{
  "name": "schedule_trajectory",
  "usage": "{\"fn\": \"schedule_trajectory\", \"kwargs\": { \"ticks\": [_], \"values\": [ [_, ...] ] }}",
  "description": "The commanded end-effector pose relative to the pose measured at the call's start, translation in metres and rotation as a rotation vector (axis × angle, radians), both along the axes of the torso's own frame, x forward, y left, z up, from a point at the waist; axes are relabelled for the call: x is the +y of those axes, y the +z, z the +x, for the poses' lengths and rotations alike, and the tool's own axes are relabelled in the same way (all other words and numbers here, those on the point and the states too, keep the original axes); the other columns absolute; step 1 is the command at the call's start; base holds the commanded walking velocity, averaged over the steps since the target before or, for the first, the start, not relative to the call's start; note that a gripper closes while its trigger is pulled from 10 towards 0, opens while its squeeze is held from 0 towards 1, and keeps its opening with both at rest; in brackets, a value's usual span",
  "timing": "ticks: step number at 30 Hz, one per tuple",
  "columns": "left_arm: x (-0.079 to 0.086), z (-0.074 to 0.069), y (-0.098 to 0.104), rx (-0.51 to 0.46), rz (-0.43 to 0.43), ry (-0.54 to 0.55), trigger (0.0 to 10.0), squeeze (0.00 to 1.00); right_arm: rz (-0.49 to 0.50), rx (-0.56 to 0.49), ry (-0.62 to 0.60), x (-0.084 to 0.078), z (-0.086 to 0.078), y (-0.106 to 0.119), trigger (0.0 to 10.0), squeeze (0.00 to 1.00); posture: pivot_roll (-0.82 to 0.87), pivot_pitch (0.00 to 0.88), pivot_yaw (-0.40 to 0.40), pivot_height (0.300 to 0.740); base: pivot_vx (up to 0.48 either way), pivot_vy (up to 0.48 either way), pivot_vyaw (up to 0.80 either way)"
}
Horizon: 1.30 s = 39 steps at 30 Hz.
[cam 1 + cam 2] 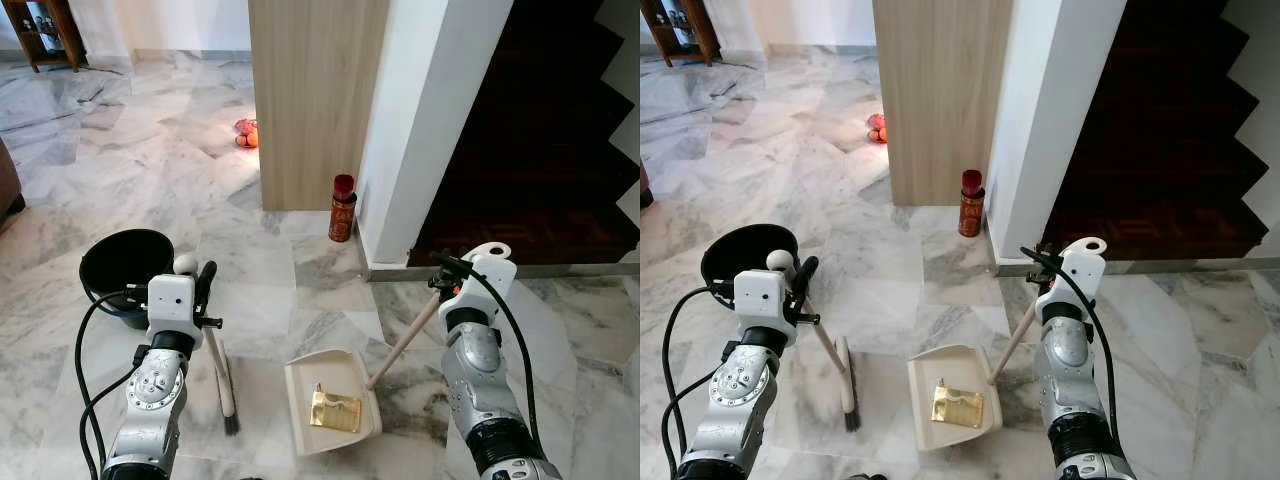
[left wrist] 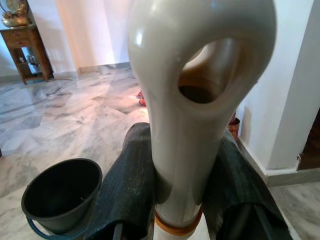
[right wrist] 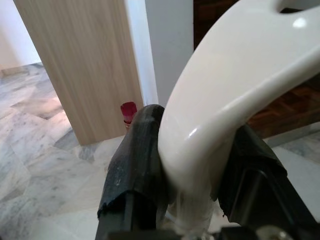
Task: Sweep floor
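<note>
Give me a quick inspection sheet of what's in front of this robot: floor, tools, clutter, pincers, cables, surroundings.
Surface: grey-veined marble floor.
Job's things: brush, bristles on the floor; cream dustpan resting flat, holding a gold wrapper.
Clutter: black bucket beside the left arm; red bottle at the wall's foot; small red-orange items further back.
Grippers: left pincer shut on the brush handle; right pincer shut on the dustpan handle.
Cables: black cable looping along the left arm, another on the right arm.
Surroundings: wood panel, white wall, dark stairs.
</note>
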<state>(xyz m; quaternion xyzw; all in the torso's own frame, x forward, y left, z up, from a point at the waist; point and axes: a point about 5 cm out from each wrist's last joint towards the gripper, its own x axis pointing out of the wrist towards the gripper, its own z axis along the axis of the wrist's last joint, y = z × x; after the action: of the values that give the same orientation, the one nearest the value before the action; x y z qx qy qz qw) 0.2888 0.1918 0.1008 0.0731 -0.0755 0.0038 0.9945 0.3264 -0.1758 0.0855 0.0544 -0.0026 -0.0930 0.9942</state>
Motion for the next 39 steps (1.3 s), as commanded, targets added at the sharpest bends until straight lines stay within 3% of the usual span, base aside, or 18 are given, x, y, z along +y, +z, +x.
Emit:
{"fn": "schedule_trajectory", "kwargs": {
  "ticks": [1,39],
  "values": [
    [-0.0008,0.0009,0.0105,-0.046,0.002,-0.008,10.0,0.00,0.018,-0.030,0.001,0.0006,0.0056,0.0089,10.0,0.00,0.04,0.040,-0.055,0.740,0.000,0.281,-0.60],
    [-0.0008,0.0011,0.0107,-0.041,-0.002,-0.003,10.0,0.00,0.019,-0.033,0.033,0.0056,0.0059,0.0087,10.0,0.00,0.04,0.048,-0.059,0.740,0.000,0.313,-0.06]
  ]
}}
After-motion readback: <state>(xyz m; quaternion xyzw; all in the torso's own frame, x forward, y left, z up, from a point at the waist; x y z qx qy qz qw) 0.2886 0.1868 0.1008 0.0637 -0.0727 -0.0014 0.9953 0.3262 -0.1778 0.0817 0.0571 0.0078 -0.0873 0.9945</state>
